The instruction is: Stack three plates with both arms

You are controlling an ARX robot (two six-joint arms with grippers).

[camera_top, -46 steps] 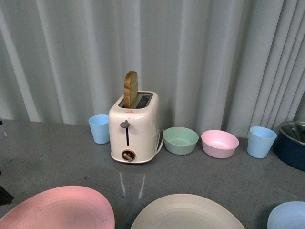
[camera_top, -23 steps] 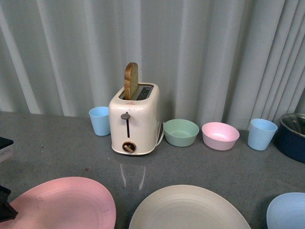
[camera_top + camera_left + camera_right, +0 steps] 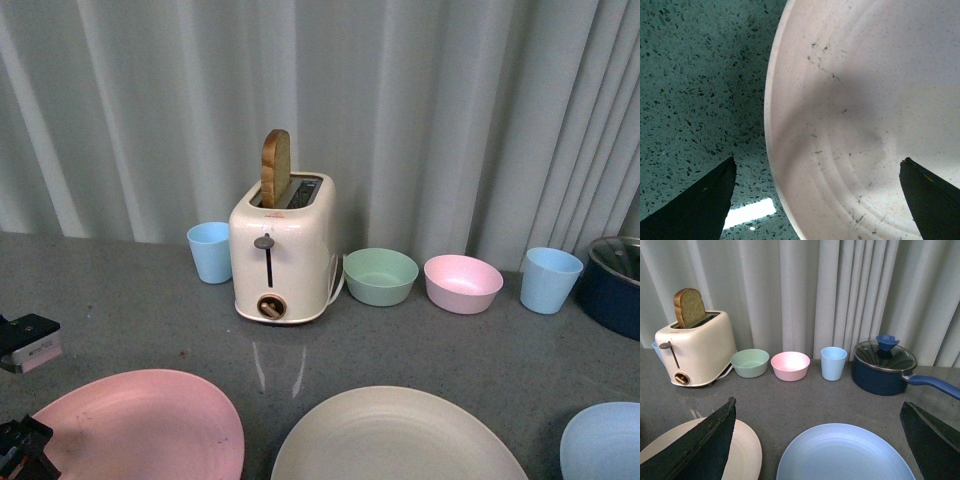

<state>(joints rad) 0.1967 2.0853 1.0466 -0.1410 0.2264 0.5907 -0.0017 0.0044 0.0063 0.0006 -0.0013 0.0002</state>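
Observation:
Three plates lie along the near edge of the table: a pink plate (image 3: 140,425) at the left, a cream-beige plate (image 3: 395,435) in the middle and a light blue plate (image 3: 605,445) at the right. My left gripper (image 3: 817,200) hangs open straddling the pink plate's (image 3: 865,125) rim, with one finger (image 3: 705,202) over the table and the other over the plate. My right gripper (image 3: 817,445) is open above the light blue plate (image 3: 845,457). The cream-beige plate (image 3: 747,447) lies beside it. Nothing is held.
Along the curtain at the back stand a cream toaster (image 3: 282,255) with a bread slice (image 3: 275,168), two light blue cups (image 3: 208,252) (image 3: 550,280), a green bowl (image 3: 380,277), a pink bowl (image 3: 463,283) and a lidded dark blue pot (image 3: 885,370) at the far right.
The front view has tipped down slightly, showing more of the plates. Parts of my left arm have come into view at the left edge, beside the pink plate.

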